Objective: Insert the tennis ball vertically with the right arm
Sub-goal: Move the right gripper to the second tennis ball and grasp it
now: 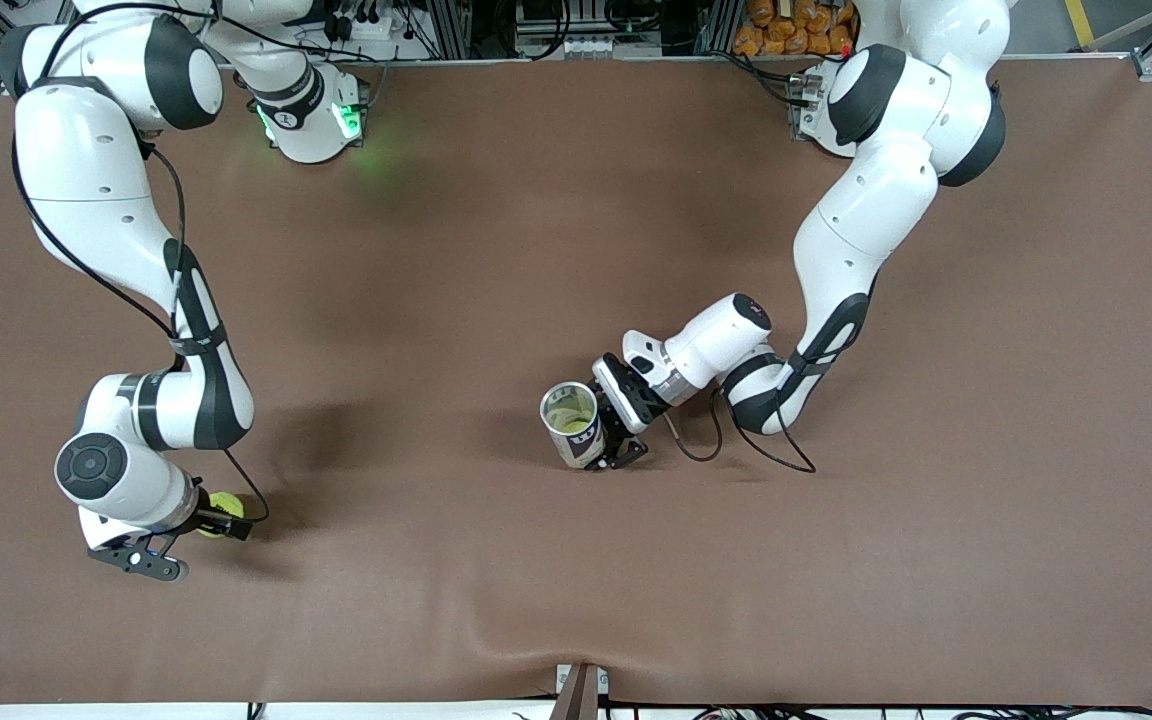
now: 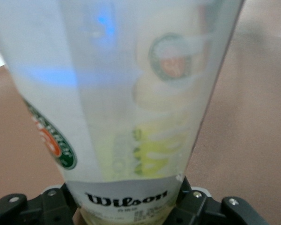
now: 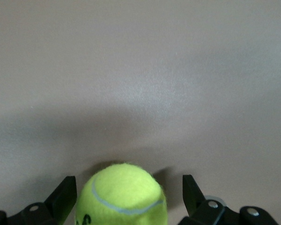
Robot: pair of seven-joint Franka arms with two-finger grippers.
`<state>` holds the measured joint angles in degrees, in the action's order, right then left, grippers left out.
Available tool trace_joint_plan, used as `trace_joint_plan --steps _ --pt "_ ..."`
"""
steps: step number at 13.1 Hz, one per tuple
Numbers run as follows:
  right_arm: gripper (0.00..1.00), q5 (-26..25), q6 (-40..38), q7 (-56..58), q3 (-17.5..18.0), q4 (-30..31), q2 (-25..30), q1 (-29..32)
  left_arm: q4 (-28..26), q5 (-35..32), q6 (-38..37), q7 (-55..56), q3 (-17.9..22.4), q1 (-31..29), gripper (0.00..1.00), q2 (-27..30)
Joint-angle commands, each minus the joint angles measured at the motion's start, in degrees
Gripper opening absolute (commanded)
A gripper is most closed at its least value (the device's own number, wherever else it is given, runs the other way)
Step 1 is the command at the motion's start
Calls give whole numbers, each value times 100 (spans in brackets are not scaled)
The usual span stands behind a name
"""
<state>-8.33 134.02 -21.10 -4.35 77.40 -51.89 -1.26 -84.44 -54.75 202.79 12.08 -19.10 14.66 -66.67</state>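
A yellow-green tennis ball point(image 1: 223, 511) lies on the brown table near the right arm's end. My right gripper point(image 1: 214, 522) is low over it, open. In the right wrist view the ball point(image 3: 122, 199) sits between the two fingers, with a gap at each side of my right gripper point(image 3: 128, 185). A clear Wilson ball can point(image 1: 570, 420) stands upright at mid table, open mouth up, with something yellow inside. My left gripper point(image 1: 604, 440) is shut on its lower part. The can point(image 2: 131, 93) fills the left wrist view, held in my left gripper point(image 2: 124, 204).
The brown cloth on the table point(image 1: 576, 250) has a raised wrinkle at the edge nearest the front camera point(image 1: 536, 640). A black cable point(image 1: 696, 440) loops on the table beside the left wrist. The arm bases stand along the edge farthest from the front camera.
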Motion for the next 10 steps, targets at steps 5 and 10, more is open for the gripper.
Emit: trace_joint_plan --steps 5,10 --pt "62 -55 -78 -404 83 223 258 21 25 -176 76 75 3 -33 80 -21" --pt "63 427 -331 -378 127 179 644 -146 16 -185 76 75 3 -42 80 -13"
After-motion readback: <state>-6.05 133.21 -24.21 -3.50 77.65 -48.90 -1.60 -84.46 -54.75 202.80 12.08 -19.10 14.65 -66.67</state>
